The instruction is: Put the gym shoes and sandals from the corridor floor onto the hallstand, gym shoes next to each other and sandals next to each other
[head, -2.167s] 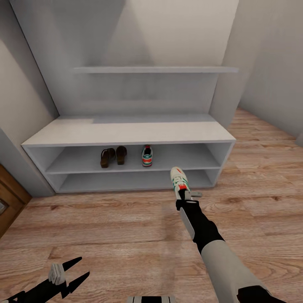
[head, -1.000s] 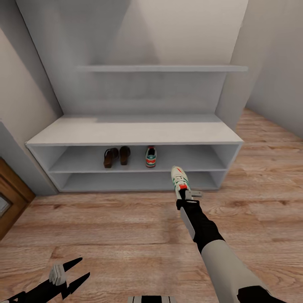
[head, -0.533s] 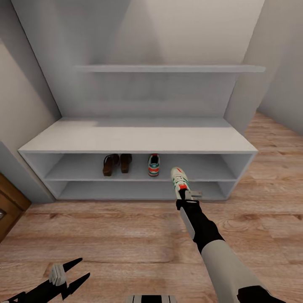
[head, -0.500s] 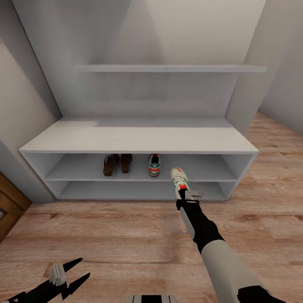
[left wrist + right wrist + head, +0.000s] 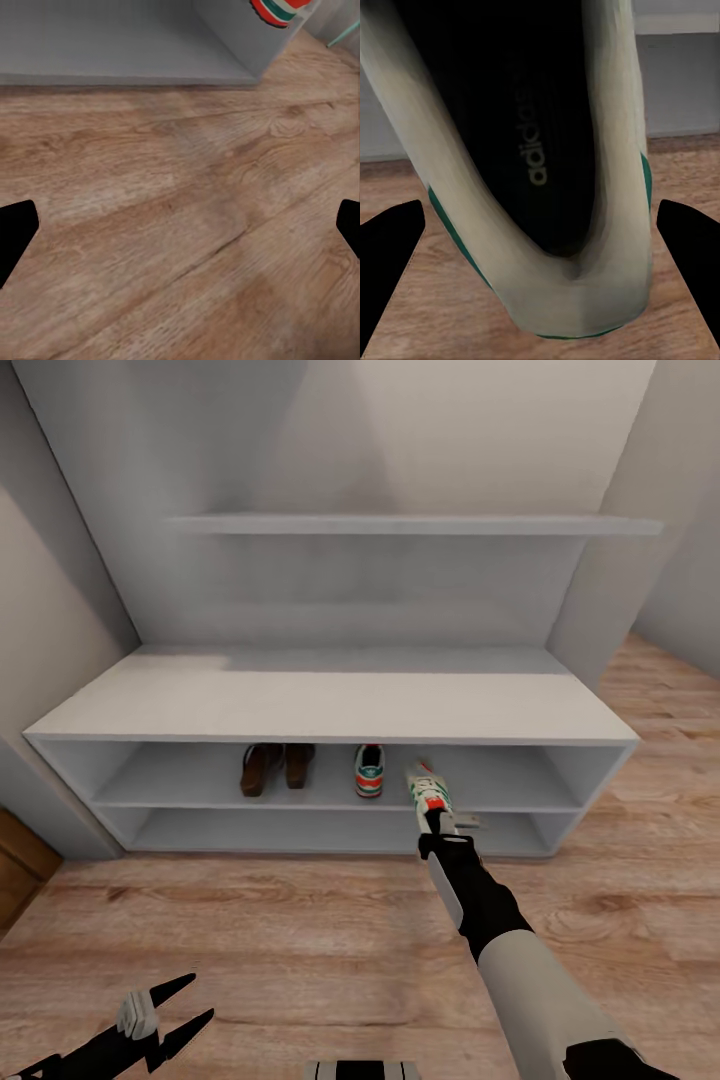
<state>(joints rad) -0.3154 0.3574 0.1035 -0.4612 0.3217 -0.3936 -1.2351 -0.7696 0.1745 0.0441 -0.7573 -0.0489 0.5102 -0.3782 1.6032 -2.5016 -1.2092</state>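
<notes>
Clamped on a gym shoe (image 5: 427, 789) at its heel, the right gripper (image 5: 437, 818) held it out in front of the hallstand (image 5: 330, 700), toe pointing toward the upper of the two open shelves; from the right wrist, the shoe's dark insole (image 5: 521, 127) faced the camera between the two fingertips (image 5: 390, 240). On that same shelf the other gym shoe (image 5: 369, 770) stood heel outward, just to the left of the held one, with the two sandals (image 5: 272, 767) side by side to its left. Low over the corridor floor (image 5: 300, 930), the left gripper (image 5: 175, 1010) hung with its fingers spread and nothing between them.
</notes>
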